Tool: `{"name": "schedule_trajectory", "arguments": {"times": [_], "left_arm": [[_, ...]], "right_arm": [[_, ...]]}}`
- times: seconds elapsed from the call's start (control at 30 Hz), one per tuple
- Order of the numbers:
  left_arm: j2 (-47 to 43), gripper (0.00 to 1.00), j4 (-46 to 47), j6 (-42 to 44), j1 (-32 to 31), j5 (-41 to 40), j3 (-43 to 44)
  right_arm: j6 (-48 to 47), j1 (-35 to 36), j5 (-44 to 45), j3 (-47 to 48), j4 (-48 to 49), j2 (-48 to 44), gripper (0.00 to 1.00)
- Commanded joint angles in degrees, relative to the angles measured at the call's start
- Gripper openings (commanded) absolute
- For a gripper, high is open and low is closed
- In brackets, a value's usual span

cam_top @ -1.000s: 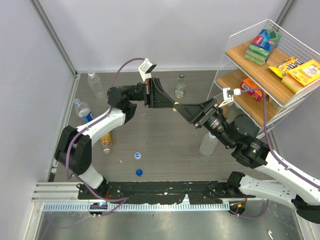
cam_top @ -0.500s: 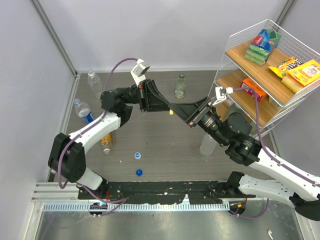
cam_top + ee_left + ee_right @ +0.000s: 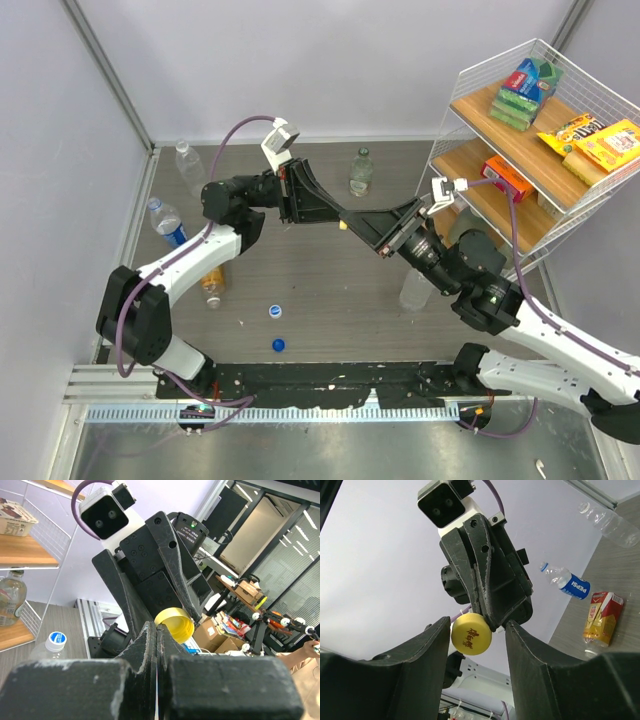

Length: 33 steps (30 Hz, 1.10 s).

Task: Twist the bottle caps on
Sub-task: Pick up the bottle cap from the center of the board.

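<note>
- The yellow cap (image 3: 471, 633) is pinched in the closed left gripper (image 3: 156, 632) and held in mid-air, left of the wire rack (image 3: 520, 150).
- The right gripper (image 3: 478, 630) is set with jaws apart either side of that cap, not yet gripping.
- No screwing is underway; a white-and-blue cap (image 3: 275, 311) and a dark blue cap (image 3: 279, 345) lie loose further left of the rack, so most work is judged to remain.
- The table (image 3: 330, 290) is grey wood-grain, enclosed by pale plain walls.

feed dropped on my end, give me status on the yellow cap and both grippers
Left gripper shut on yellow cap, held in mid-air. Right gripper open, jaws either side of the cap, not clamped. Nothing else between the jaws.
</note>
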Motion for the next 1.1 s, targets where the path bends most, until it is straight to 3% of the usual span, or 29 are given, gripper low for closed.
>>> {"name": "schedule_trajectory", "arguments": {"times": [0.0, 0.13, 0.8, 1.07], "left_arm": [[-0.81, 0.00, 12.25, 1.08, 0.18, 0.20, -0.15], [-0.54, 0.00, 12.43, 1.00, 0.18, 0.03, -0.15], [-0.45, 0.00, 13.04, 0.47, 0.18, 0.73, -0.15], [-0.81, 0.00, 13.13, 0.73, 0.18, 1.08, -0.42]], "right_arm": [[-0.06, 0.10, 1.31, 0.26, 2.33, -2.02, 0.52], [-0.41, 0.02, 0.34, 0.52, 2.15, -1.85, 0.45], [-1.64, 0.02, -4.14, 2.37, 3.03, 0.79, 0.49], [-2.34, 0.19, -3.18, 2.28, 2.59, 0.18, 0.46]]}}
